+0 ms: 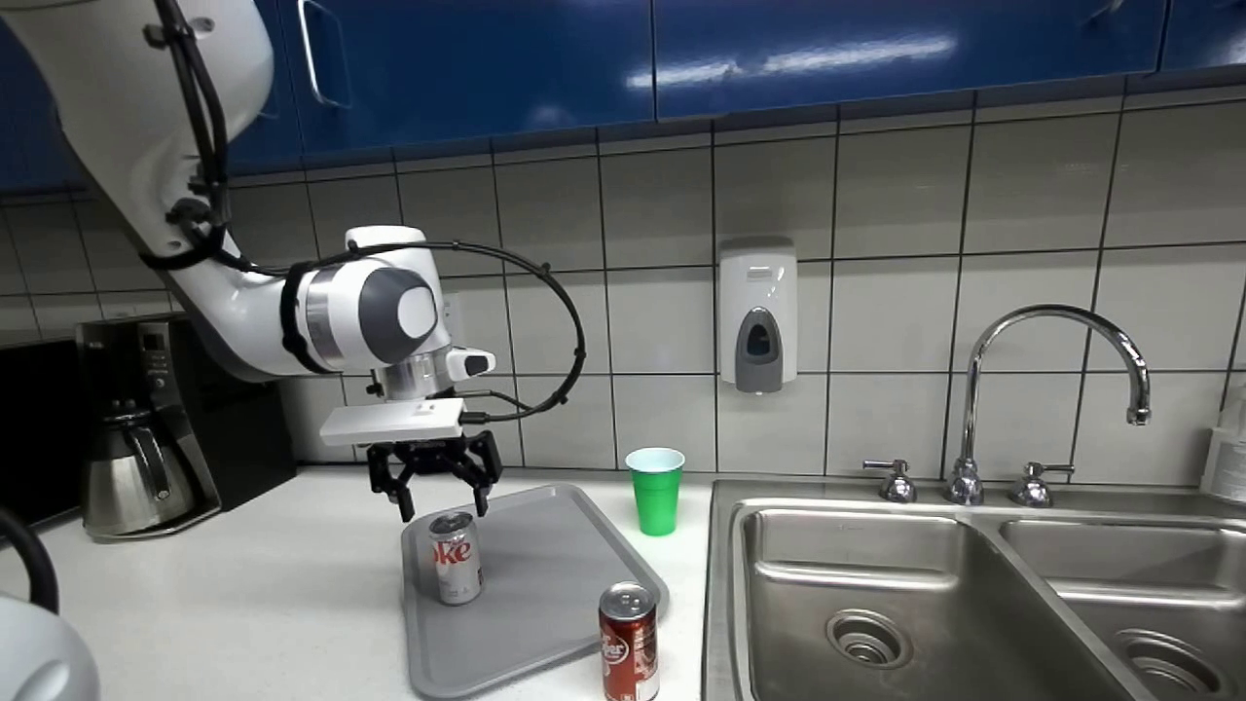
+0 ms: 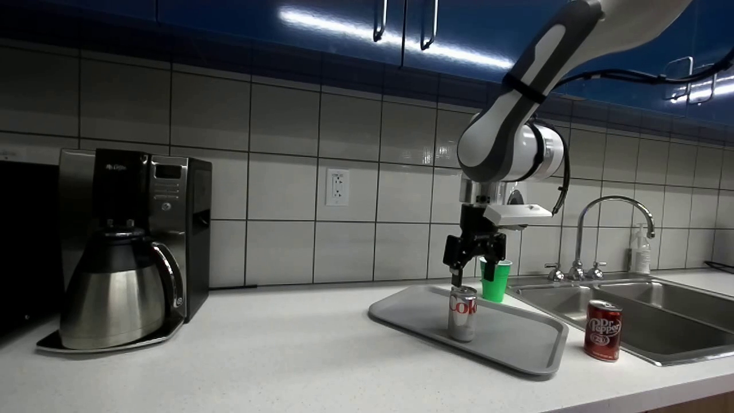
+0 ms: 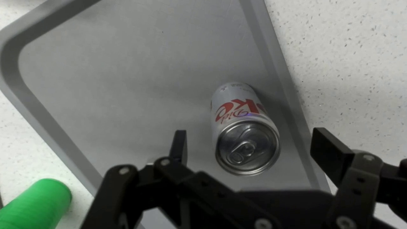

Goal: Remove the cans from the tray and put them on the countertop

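Note:
The silver-white can [image 1: 456, 572] with red markings stands upright on the grey tray [image 1: 545, 613], near one edge. It also shows in an exterior view [image 2: 461, 321] and in the wrist view [image 3: 233, 103]. The dark red-brown can [image 2: 602, 332] stands upright on the white countertop [image 2: 275, 361], beside the tray and close to the sink. It also shows in an exterior view [image 1: 629, 647] but is out of the wrist view. My gripper [image 3: 249, 140] is open and points down. Its fingertips are at about the top of the silver-white can, one each side, apart from it.
A green cup [image 1: 656, 497] stands behind the tray near the wall. The steel sink [image 1: 725, 584] with its faucet [image 1: 973, 389] lies beside the tray and the red-brown can. A coffee maker [image 2: 195, 241] with a steel carafe [image 2: 120, 298] stands at the counter's far end.

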Motion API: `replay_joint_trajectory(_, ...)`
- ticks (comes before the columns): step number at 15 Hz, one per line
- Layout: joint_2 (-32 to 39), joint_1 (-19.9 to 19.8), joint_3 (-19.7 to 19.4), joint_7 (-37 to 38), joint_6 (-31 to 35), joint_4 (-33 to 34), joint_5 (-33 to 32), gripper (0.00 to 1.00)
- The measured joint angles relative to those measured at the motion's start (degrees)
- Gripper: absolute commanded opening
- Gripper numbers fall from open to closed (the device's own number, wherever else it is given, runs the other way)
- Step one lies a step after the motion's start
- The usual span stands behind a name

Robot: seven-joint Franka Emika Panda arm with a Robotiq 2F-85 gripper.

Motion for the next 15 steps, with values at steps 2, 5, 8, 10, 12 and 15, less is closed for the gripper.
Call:
replay_joint_trajectory(2,1.49,0.00,0.00,0.76,0.97,0.23,-1.06,1.00)
replay_joint_trajectory(5,3.70,0.00,0.00,1.42,2.02,0.85,-2.08,1.00)
replay_joint_trajectory(8,5.87,0.01,0.00,1.76,2.86,1.70,-2.83,1.00)
replay_joint_trajectory(10,7.16,0.01,0.00,1.77,3.17,2.38,-2.99,1.00)
replay_joint_trajectory(12,8.29,0.04,0.00,1.77,3.37,3.12,-2.99,1.00)
replay_joint_trajectory(15,9.67,0.15,0.00,1.77,3.42,4.29,-2.99,1.00)
